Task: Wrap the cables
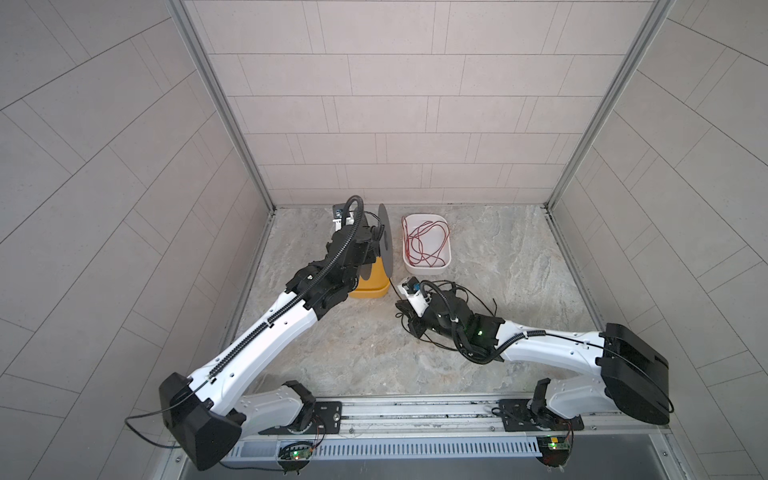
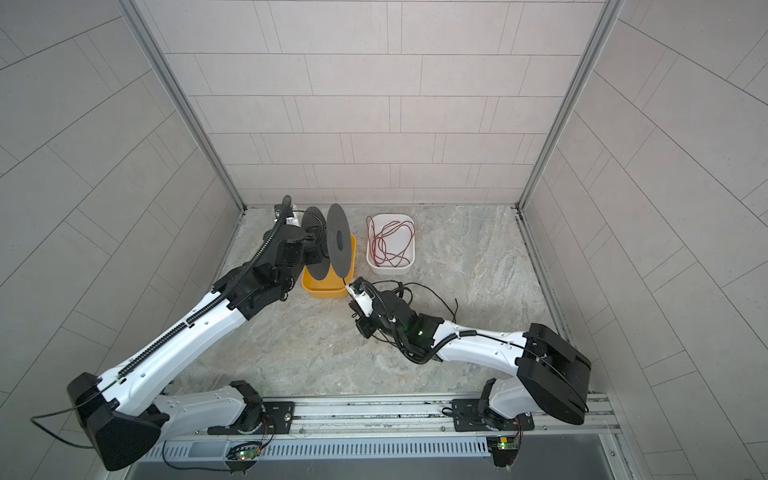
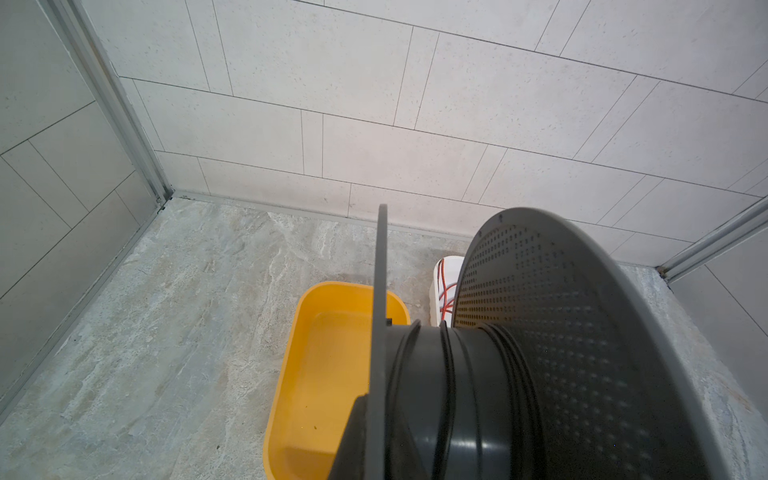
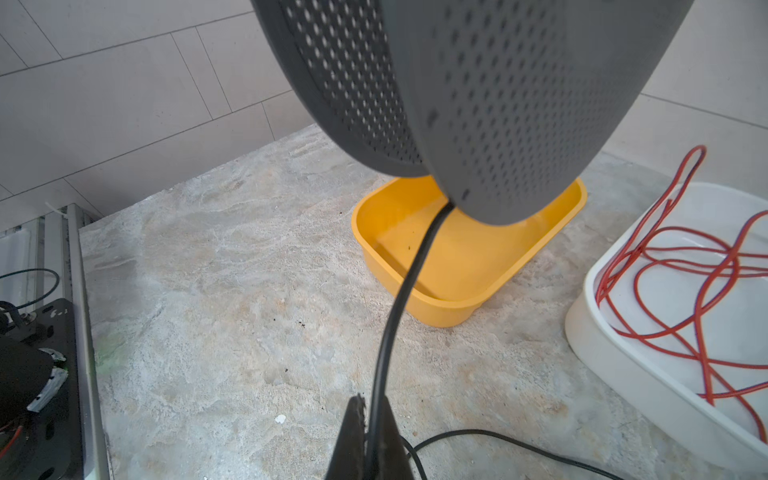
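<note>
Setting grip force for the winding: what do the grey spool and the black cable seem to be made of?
The grey spool looks like moulded plastic, matte, its flanges peppered with small holes. The black cable looks like rubber- or PVC-jacketed wire: smooth, faintly shiny, bending freely.

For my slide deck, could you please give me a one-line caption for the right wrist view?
Right claw pinching the black cable that runs up to the grey spool above the yellow bin.
</note>
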You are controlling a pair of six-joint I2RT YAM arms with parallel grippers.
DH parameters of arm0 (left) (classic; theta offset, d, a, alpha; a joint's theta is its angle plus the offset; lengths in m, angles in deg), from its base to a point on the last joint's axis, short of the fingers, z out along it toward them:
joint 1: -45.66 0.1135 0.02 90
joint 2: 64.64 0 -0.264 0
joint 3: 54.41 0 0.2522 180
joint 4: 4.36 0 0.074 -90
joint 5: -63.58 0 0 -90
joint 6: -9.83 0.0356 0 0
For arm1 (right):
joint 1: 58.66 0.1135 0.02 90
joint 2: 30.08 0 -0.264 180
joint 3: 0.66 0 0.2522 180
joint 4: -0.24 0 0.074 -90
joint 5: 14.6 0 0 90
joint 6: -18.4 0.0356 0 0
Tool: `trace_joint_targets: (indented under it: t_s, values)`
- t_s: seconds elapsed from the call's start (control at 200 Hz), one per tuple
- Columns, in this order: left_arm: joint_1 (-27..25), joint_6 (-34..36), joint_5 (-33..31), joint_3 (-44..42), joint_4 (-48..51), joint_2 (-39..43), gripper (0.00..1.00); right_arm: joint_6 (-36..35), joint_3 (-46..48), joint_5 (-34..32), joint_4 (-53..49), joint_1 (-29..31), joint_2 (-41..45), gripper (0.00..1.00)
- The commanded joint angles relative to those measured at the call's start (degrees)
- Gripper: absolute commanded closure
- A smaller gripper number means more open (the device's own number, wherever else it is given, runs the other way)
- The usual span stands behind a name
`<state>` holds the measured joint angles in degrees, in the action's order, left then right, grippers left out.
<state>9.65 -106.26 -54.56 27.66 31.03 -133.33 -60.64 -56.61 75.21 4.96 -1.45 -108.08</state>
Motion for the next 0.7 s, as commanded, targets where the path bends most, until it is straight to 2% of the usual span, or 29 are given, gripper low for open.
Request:
trace_joint_targets:
  t_s: [0.0, 0.41, 0.696]
  values:
    - [0.49, -0.38, -2.04, -0.15, -4.82, -0.15, 1.0, -1.91, -1.37, -1.22, -3.39, 0.8, 2.61, 1.0]
    - [-0.28, 1.67, -1.21, -0.04, -3.56, -1.1, 1.0, -4.89, -8.44, -0.42, -12.02, 1.41, 4.42, 1.0]
    - [-3.75, 5.76, -4.02, 0.5, -2.11, -0.92, 1.0, -8.85, -16.65, -0.33, -20.52, 1.37, 2.89, 1.0]
